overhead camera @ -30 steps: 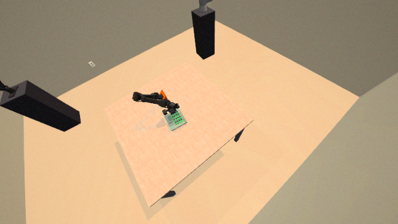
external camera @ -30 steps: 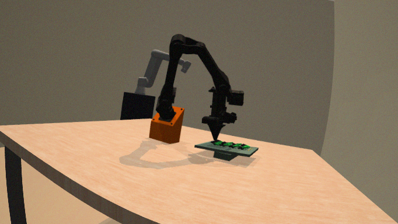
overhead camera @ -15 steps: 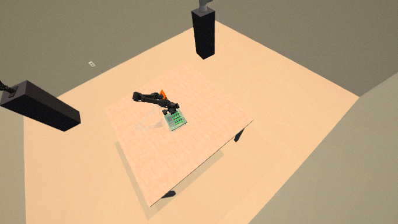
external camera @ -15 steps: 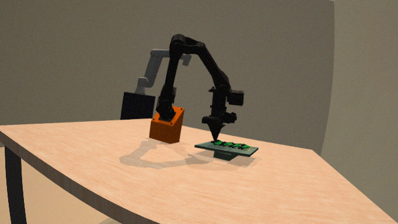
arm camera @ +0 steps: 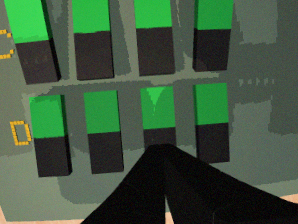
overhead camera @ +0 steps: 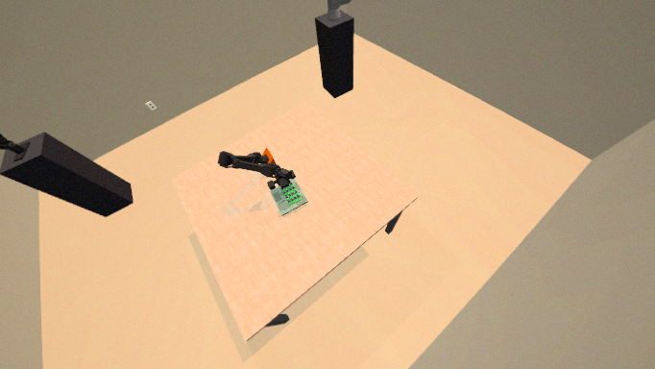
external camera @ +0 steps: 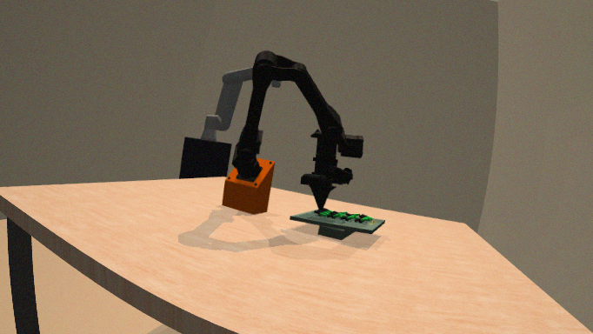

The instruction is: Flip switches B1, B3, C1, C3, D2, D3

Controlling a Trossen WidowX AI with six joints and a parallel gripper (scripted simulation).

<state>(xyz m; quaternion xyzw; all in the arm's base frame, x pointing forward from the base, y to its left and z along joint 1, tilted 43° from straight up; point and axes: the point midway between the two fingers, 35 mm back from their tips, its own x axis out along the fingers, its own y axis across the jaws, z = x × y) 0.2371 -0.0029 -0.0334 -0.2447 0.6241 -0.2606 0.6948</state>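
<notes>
The grey-green panel [overhead camera: 277, 199] [external camera: 302, 217] [arm camera: 260, 172] carries rows of green-and-black switches. My gripper [external camera: 321, 210] [arm camera: 160, 155] is shut and empty, pointing down at the arm-side row. In the wrist view its tips cover the near part of the black half of switch D3 [arm camera: 159, 119]; whether they touch it I cannot tell. D1 [arm camera: 48, 117], D2 [arm camera: 102, 112] and D4 [arm camera: 211, 105] stand beside it. C1 [arm camera: 32, 32], C2 [arm camera: 93, 40], C3 [arm camera: 155, 40] and C4 [arm camera: 212, 35] show partly. Rows A and B are outside the wrist view. Which ends are raised is hard to tell.
The orange base block [overhead camera: 268, 156] [external camera: 245, 197] stands behind the panel on the wooden table [overhead camera: 307, 255] [external camera: 261, 283]. The arm's shadow falls beside the panel. Dark pillars [overhead camera: 336, 58] [overhead camera: 82, 178] bearing other arms stand away from the table.
</notes>
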